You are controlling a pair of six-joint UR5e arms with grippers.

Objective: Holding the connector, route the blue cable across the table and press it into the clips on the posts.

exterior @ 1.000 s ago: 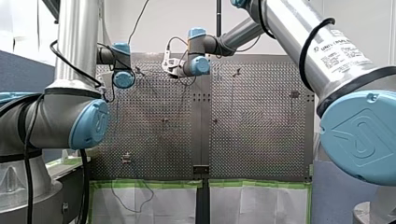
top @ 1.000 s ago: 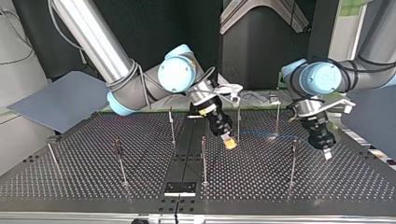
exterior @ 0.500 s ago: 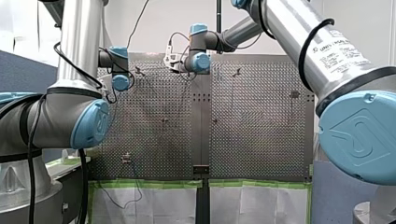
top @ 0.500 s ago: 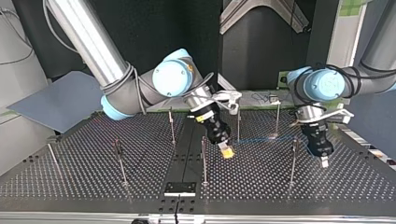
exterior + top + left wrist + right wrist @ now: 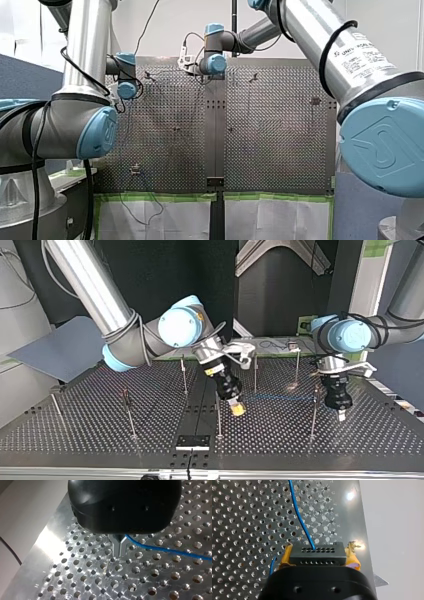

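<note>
On my right arm (image 5: 320, 40), "UNIVERSAL ROBOTS"; right gripper (image 5: 319, 553) tight around connector (image 5: 317, 556), left gripper (image 5: 120, 548) tight on blue cable (image 5: 162, 550).

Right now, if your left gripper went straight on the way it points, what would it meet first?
The perforated table, bare straight ahead of my left gripper. The blue cable leads off beside it, likely clear of that line.

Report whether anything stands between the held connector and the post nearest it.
Nothing visible does. In the top view the connector, shut in my right end effector, hangs beside that post with only bare table between; the blue cable leads off the other way.
</note>
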